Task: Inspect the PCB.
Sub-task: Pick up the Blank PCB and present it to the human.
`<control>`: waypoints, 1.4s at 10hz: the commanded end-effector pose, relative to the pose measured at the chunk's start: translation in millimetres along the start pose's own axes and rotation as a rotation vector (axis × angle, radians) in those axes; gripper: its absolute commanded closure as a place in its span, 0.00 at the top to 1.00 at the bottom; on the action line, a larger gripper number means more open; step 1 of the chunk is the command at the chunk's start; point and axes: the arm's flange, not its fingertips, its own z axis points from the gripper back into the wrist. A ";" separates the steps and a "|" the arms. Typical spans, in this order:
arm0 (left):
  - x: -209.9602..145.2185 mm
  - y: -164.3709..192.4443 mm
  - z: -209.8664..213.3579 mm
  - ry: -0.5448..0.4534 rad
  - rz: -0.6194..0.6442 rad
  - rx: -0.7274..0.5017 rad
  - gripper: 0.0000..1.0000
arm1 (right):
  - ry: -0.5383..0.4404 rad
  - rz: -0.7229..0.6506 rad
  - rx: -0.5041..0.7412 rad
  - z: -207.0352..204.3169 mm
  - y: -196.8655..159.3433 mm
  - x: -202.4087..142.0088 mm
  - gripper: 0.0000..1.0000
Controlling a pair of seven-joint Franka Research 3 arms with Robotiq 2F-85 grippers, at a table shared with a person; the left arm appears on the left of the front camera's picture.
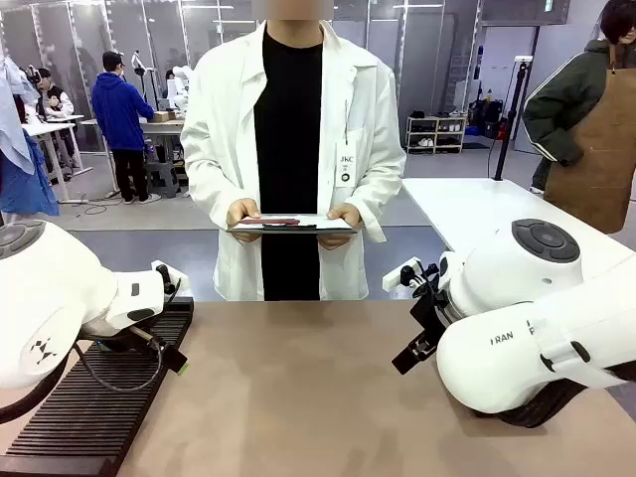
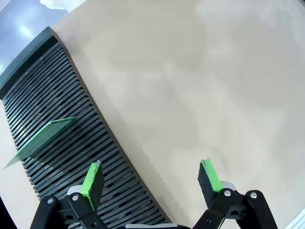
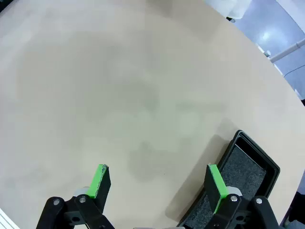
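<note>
A tan table [image 1: 298, 397] is seen from the robot's side, with a long black slotted rack [image 1: 99, 397] lying along its left edge. The PCB [image 2: 45, 136] is seated edgewise in one of the rack's slots, leaning over at a tilt, and its lower corner reaches out past the rack's far edge.

In the left wrist view the left gripper [image 2: 150, 167] is held wide open (green pads well apart). One finger is placed over the rack's ribs and the other over bare table just beside the rack. The PCB is set a little further along the rack from the nearer finger, apart from it, with open ribs between them.

The right gripper [image 3: 156, 169] is also spread wide, above bare table at the side opposite the rack. A shallow black tray [image 3: 259, 160] with a dark grey lining is seen just beside one of its fingers.

Across the table from the rack, a person in a white coat is standing at the far edge. A dark clipboard [image 1: 291, 225] with white paper is held level in both hands, one hand [image 1: 241, 212] at each end, and a dark reddish, pen-like thing is resting on it. The two bulky white arms are folded low at either side of the front view, so the middle of the table is left unobstructed between rack and person.
</note>
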 end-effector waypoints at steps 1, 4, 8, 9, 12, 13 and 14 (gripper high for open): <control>0.1 -0.1 0.0 0.000 0.000 0.000 1.00 | 0.000 0.000 0.000 0.0 0.0 0.0 1.00; 0.1 -0.1 0.0 0.000 0.000 0.000 1.00 | 0.000 0.000 0.000 0.0 0.0 0.0 1.00; 0.1 -0.1 0.0 0.000 0.000 0.000 1.00 | 0.000 0.000 0.000 0.0 0.0 0.0 1.00; 0.1 -0.1 0.0 0.000 0.000 0.000 1.00 | 0.000 0.000 0.000 0.0 0.0 0.0 1.00; 26.6 4.5 34.7 0.029 -0.031 -0.006 1.00 | -0.007 0.031 0.005 34.2 -8.2 27.5 1.00; 33.7 9.3 54.1 0.054 -0.006 -0.051 1.00 | 0.011 0.006 0.048 48.2 -10.0 36.0 1.00; 35.1 14.2 69.7 0.059 0.027 -0.124 1.00 | 0.033 -0.020 0.099 59.5 -13.8 39.4 1.00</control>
